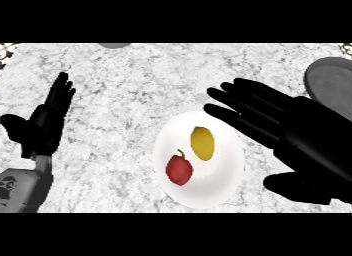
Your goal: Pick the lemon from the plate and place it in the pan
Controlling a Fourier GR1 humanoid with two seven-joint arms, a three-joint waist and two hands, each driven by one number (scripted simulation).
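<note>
Lemon: the lemon [202, 143] lies on the white plate [208, 197], in its far half, touching nothing but the plate.
Long axis: it runs roughly from the counter's far edge toward the near edge, leaning a little to the right at the near end.
Direction from the hand: the lemon sits to the left of the right hand [304, 135] and slightly nearer the counter's near edge than its fingertips [217, 93].
Right hand: fingers straight and spread apart, thumb held out toward the near edge, holding nothing; the fingers reach over the plate's far right rim, pointing toward the counter's far left.
Nearer hand: the right hand is plainly the closer one, near the lemon; the left is well apart across bare counter.
Left hand: the left hand [42, 125] rests open, fingers up, near the counter's left edge.
Red fruit: a red pepper-like fruit [180, 169] with a short stem shares the plate, just beside the lemon on its near-left side; they look slightly apart.
Pan: the pan [340, 85] sits at the counter's far right, partly hidden behind the right hand.
In the way: nothing stands between hand and lemon; the red fruit is the thing most likely to be nudged if the fingers close from the near side.
Stage: by my reading, the approach, with the lemon not yet touched.
Other: a grey round shape [115, 45] shows at the far edge, too cut off to name.
</note>
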